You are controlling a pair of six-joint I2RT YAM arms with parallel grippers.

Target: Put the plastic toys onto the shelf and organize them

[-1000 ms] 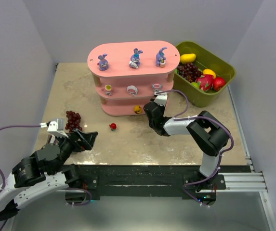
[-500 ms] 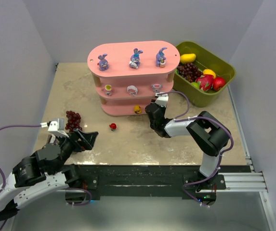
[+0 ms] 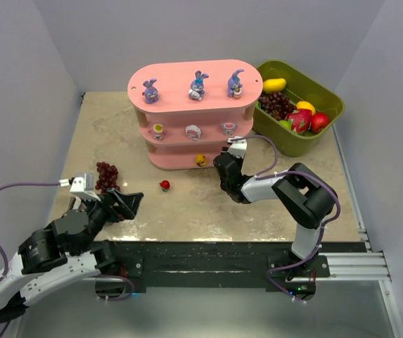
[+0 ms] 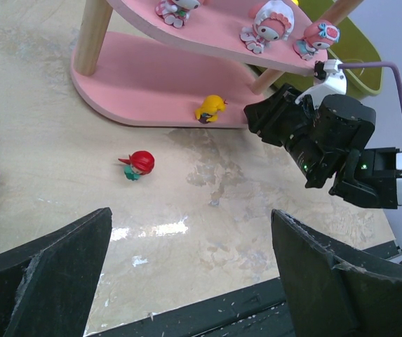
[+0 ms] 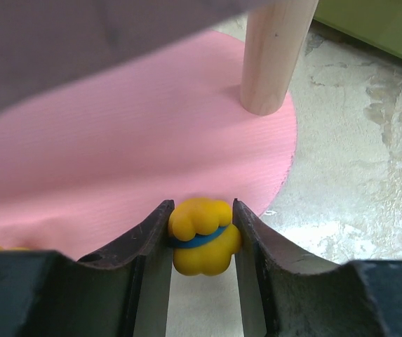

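The shelf (image 3: 174, 83) stood at the far middle of the table (image 3: 194, 208). Three bunnies (image 3: 199, 85) stood in a row on its top board. Three pink-white toys (image 3: 193, 131) stood in a row on the middle board. A yellow toy (image 3: 200, 160) sat near the front edge of the bottom board.

The right gripper (image 3: 220, 162) was just right of that toy, at the bottom board's near right end. In the right wrist view its jaws were clamped on a second toy (image 5: 201, 237), yellow with a blue band. Both fingers (image 5: 151, 239) pressed its sides. This toy hung at the board's near rim, partly over the pink and partly over the table. Whether it touched the board I cannot tell. A wooden post (image 5: 271, 56) rose from the board just beyond it, to the right.

A red toy (image 3: 164, 185) lay on the table, near the shelf's front and left of the right gripper. The left gripper (image 3: 124, 203) hung at the near left, jaws spread wide with nothing between them, well apart from the shelf.

Grapes (image 3: 106, 176) lay on the table just beyond the left gripper. A green bin (image 3: 319, 90) with fruit stood right of the shelf.
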